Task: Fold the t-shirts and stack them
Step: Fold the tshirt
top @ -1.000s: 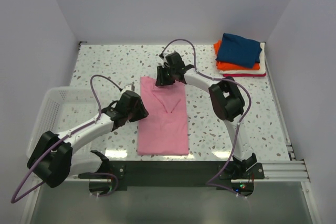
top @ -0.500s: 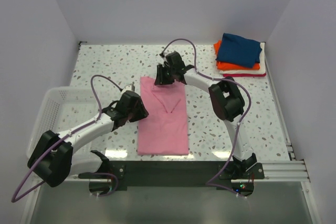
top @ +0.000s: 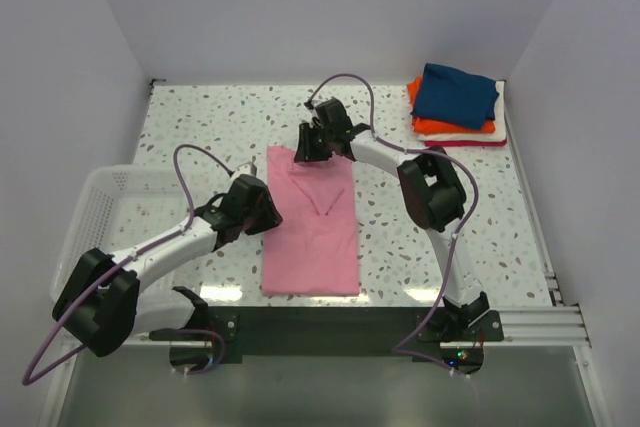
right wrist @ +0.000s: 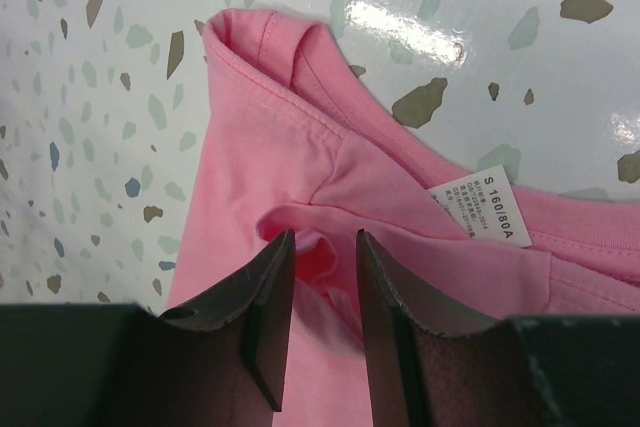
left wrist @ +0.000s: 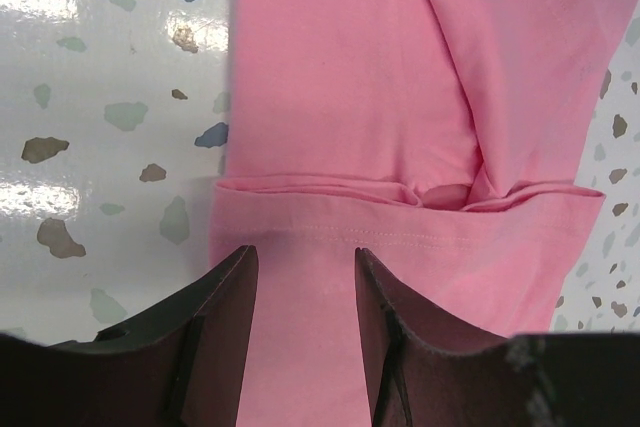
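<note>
Seen from above, the left arm lies low. Its forearm stretches from the near-left corner across the white wire basket [top: 95, 209], and the left gripper [top: 270, 213] sits at the left edge of the light pink cloth t-shirt [top: 312, 237]. The shirt lies folded into a long strip on the white speckled tabletop [top: 200, 122] between the arms. The right arm rises from its base, bends at a black elbow and reaches leftward, so the right gripper [top: 306, 150] points down at the shirt's far end. In the far right corner sits a stack of folded t-shirts [top: 455, 97], navy blue on top with orange, white and red beneath. In the left wrist view, the left gripper [left wrist: 305, 312] has its dark fingers [left wrist: 225, 337] spread apart over the pink hem, with flat cloth showing in the gap. In the right wrist view, the right gripper [right wrist: 322, 297] has its fingers [right wrist: 265, 322] closer together, with a pucker of pink cloth between them. Whether they clamp it cannot be told. A white sewn-in label [right wrist: 482, 209] near the collar reads "S 160/80A", and its smaller print is too small to read.
</note>
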Robot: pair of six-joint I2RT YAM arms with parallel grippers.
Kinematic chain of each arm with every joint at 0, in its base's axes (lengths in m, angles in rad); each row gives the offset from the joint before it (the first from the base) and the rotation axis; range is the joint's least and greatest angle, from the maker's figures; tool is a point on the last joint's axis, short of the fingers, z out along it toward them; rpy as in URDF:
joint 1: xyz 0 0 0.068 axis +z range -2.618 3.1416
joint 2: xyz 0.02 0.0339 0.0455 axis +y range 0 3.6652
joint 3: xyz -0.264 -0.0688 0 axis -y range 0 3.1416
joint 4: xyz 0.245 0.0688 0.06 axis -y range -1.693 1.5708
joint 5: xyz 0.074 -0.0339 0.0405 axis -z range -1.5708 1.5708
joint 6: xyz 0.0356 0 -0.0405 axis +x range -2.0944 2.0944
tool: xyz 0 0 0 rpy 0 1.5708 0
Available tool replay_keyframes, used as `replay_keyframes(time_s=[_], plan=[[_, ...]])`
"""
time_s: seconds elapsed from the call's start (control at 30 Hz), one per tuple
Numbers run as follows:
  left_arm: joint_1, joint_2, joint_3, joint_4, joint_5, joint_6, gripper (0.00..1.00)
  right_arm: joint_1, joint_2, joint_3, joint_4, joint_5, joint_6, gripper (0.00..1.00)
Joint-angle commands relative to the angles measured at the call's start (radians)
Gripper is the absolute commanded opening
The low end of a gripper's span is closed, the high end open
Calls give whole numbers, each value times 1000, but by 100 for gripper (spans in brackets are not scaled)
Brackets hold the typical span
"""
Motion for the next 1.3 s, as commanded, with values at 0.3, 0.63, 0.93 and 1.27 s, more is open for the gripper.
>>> replay_keyframes(time_s=[0.3, 0.63, 0.93, 1.27], plan=[[9, -8, -9, 46, 8, 26, 48, -3, -43, 58, 14, -16, 10, 35], [9, -8, -12, 50, 9, 26, 48, -3, -26, 49, -3, -35, -4, 34], [11, -4, -13, 56, 12, 24, 48, -3, -12, 48, -30, -47, -25, 30], [11, 5, -13, 62, 18, 22, 48, -3, -12, 36, -41, -50, -39, 25]])
